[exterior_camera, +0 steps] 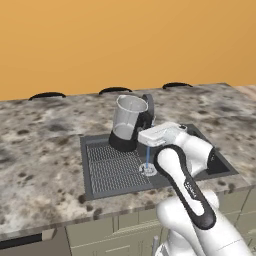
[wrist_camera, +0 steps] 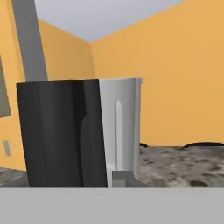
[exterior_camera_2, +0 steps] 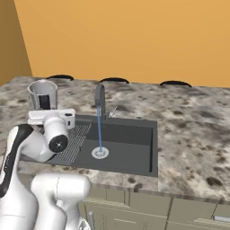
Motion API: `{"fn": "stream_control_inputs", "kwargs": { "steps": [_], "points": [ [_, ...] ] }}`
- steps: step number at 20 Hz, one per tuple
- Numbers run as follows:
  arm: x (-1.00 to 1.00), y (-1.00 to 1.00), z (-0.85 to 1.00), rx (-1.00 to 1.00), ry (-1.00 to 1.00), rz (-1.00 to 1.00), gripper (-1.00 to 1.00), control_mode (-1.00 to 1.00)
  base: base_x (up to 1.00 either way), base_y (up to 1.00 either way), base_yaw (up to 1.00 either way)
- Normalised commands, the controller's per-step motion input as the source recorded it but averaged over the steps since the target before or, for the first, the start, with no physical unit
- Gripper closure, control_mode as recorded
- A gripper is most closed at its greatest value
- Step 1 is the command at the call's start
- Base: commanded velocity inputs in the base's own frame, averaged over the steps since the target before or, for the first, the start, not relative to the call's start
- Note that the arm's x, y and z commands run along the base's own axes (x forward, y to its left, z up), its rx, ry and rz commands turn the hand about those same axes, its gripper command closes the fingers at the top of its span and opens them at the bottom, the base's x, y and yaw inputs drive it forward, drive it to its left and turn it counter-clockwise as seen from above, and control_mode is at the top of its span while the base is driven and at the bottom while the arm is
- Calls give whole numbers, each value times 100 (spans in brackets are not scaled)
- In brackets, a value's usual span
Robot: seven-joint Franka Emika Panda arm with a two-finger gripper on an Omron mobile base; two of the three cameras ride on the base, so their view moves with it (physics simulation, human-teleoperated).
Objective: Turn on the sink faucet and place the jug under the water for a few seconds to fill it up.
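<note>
While the water [exterior_camera_2: 99, 130] runs from the sink faucet [exterior_camera_2: 99, 101] straight down to the drain, the jug [exterior_camera: 128, 122] is held upright in the air over the sink's [exterior_camera_2: 134, 155] draining-grid end, away from the stream. Its handle is clamped between the gripper [exterior_camera: 145, 124] fingertips.

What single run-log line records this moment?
water: running | jug: upright, left of stream | sink: catching stream | fill: not begun
</note>
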Motion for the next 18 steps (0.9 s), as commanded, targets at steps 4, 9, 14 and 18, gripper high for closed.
{"fn": "stream_control_inputs", "kwargs": {
  "steps": [4,9,14,18],
  "points": [
    [0,-97,-81,-11,14,-11,100,-100,0,0,0],
    [13,-83,-32,-9,3,1,100,-100,0,0,0],
    [0,-100,-14,0,-9,8,100,-100,0,0,0],
    [2,-95,-58,0,-1,13,100,-100,0,0,0]
  ]
}}
